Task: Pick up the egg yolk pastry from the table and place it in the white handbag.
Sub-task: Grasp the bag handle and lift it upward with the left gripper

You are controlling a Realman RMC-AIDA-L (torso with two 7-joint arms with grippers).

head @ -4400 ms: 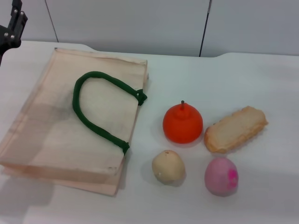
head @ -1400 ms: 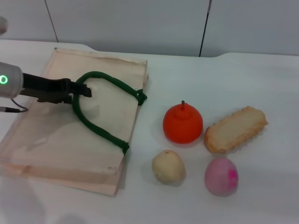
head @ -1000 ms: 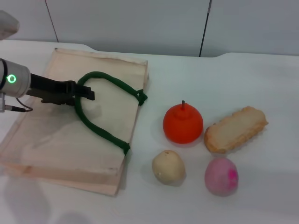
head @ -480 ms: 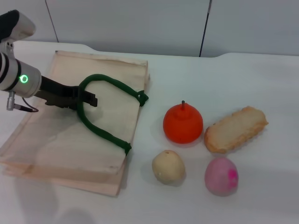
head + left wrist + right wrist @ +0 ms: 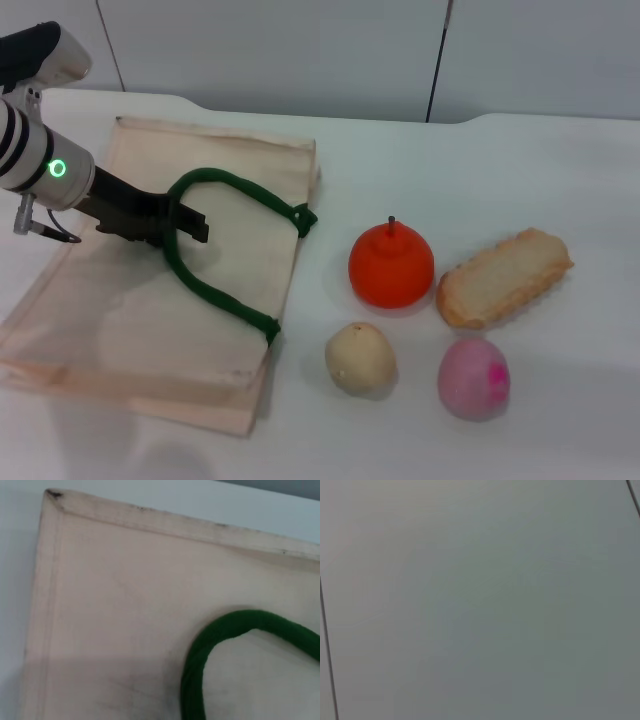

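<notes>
Head view shows the left gripper (image 5: 185, 225) reaching in from the robot's left, pointing steeply down over the white handbag (image 5: 110, 300), with a green light glowing on the wrist. Its dark fingers (image 5: 192, 232) sit right at the bend of the green handle (image 5: 215, 290), seemingly clamped on the rope, though the contact itself is hard to make out. The handle loop stands slightly raised off the cloth near the fingers. The handbag lies flat on the white bench (image 5: 520, 170), cream-coloured, with a faint stain. The left wrist view looks down on the handbag's cloth and the handle's curve.

The egg yolk pastry (image 5: 360, 357) rests on the bench just to the right of the handbag's near corner, a small, matte, pale beige ball, apart from the gripper. An orange fruit (image 5: 391, 264) sits behind it, a pink ball (image 5: 474, 377) beside it, a bread slice (image 5: 503, 276) farther right.

The right wrist view shows only a plain grey surface; the right gripper is out of sight.
</notes>
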